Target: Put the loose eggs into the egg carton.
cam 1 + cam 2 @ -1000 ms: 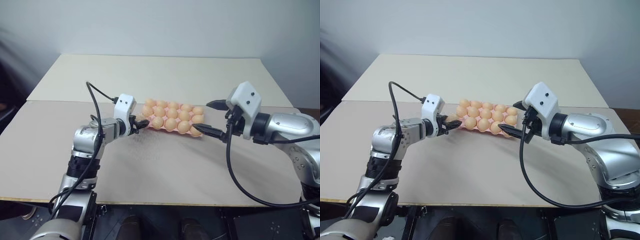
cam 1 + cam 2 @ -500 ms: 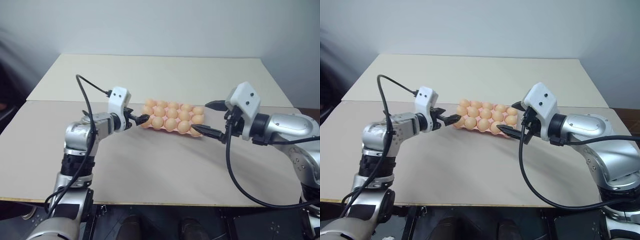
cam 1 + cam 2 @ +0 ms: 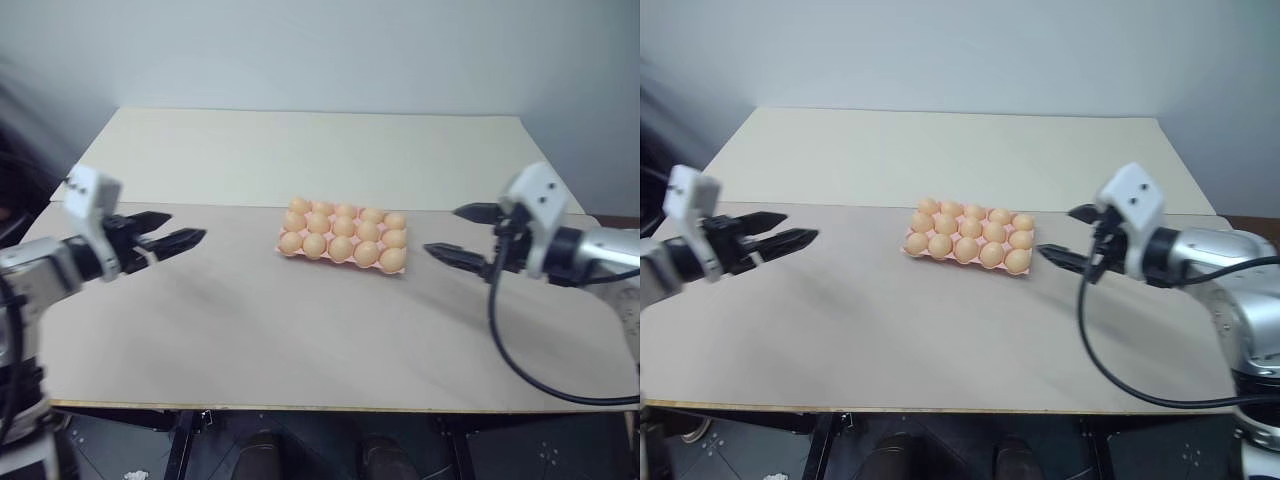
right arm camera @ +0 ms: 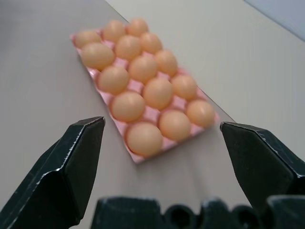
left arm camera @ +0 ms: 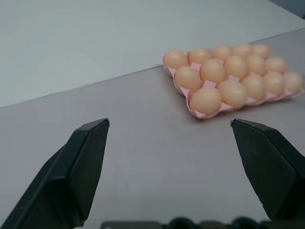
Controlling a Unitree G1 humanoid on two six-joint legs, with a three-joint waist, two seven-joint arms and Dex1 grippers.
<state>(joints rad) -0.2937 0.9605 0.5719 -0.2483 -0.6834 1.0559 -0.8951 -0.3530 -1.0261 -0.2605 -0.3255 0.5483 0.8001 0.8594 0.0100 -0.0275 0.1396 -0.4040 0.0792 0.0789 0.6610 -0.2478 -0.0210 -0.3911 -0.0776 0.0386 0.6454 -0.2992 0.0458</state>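
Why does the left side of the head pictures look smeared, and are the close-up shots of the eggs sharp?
In the left eye view the left gripper is motion-blurred, while the egg carton stays fairly crisp. In the left wrist view the far eggs go soft. In the right wrist view the black fingers are sharp; the lighting is flat, without glare.

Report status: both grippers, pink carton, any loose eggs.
Left gripper open, empty. Right gripper open, empty. Pale pink moulded egg carton full of tan-orange eggs, mid-table between grippers. No loose eggs visible, nothing obstructing.
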